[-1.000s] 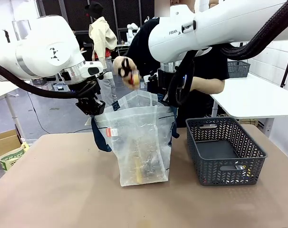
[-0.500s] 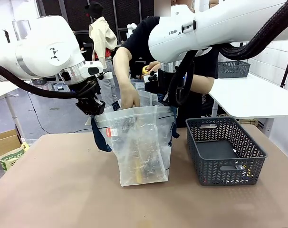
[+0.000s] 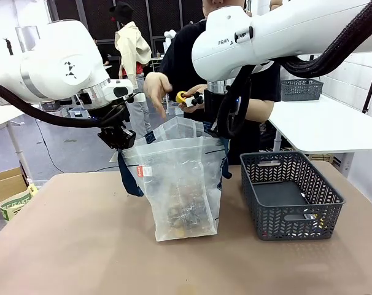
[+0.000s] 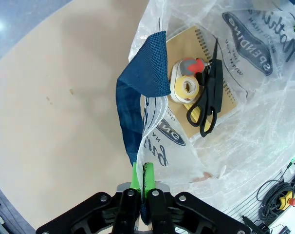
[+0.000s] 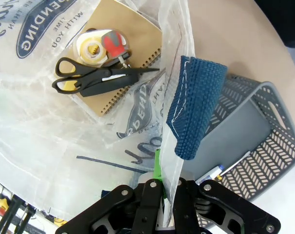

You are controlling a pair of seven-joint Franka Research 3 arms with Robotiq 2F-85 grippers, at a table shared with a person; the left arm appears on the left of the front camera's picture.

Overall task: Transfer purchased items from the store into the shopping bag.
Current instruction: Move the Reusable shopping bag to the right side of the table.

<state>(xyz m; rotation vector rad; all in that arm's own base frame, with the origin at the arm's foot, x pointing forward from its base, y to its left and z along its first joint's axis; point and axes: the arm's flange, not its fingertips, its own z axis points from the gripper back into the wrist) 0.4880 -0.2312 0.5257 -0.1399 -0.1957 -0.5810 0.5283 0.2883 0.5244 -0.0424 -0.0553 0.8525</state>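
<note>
Translucent bag, mid-frame, is held open, left gripper and right gripper each pinching its rim; loading is underway, and the person's hand probably drops its yellow item in next.

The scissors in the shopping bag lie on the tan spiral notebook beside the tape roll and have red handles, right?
Not quite: the handles are black. In the right wrist view the scissors do lie on the tan spiral notebook beside the tape roll in the shopping bag.
</note>
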